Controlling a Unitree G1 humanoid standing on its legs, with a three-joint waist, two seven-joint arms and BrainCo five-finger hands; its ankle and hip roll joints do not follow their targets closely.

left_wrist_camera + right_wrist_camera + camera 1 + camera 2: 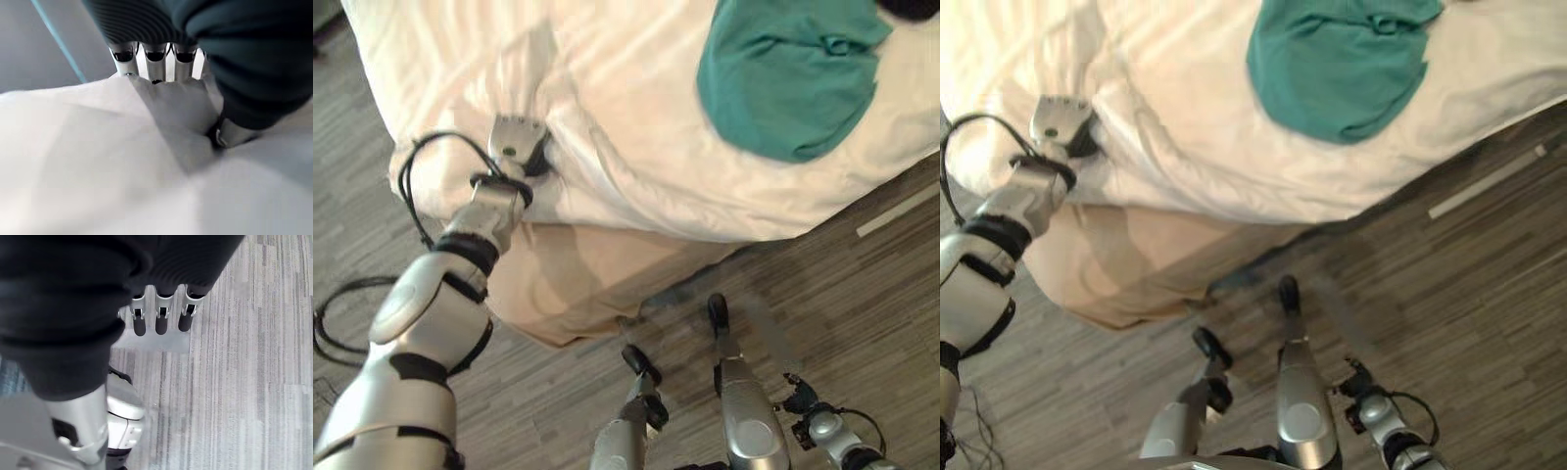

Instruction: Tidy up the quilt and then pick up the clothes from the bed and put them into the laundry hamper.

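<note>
Floor: grey wood-plank flooring (862, 323) runs round the bed's near corner.
Quilt: white quilt (636, 117) covers the bed top, creased, its edge hanging over the near side; a beige under-layer (568, 284) shows below that edge at the corner.
Clothes: teal garment (783, 83) lies flat on the quilt toward the robot's right, well apart from the left hand. Its long axis runs from the far right toward the bed's near edge, with the rounded end toward the near edge and a bunched fold at the far end.
Dark item: a black piece (913, 8) sits at the far right, just beyond the teal garment; what it is cannot be told.
Left hand: left hand (521, 147) rests on the quilt near the bed's left corner; in its wrist view the fingers (155, 61) dig into the cloth, thumb pressed into a raised fold, so the quilt is pinched.
Right hand: right hand (161, 313) hangs over the floor, fingers straight and side by side, holding nothing.
</note>
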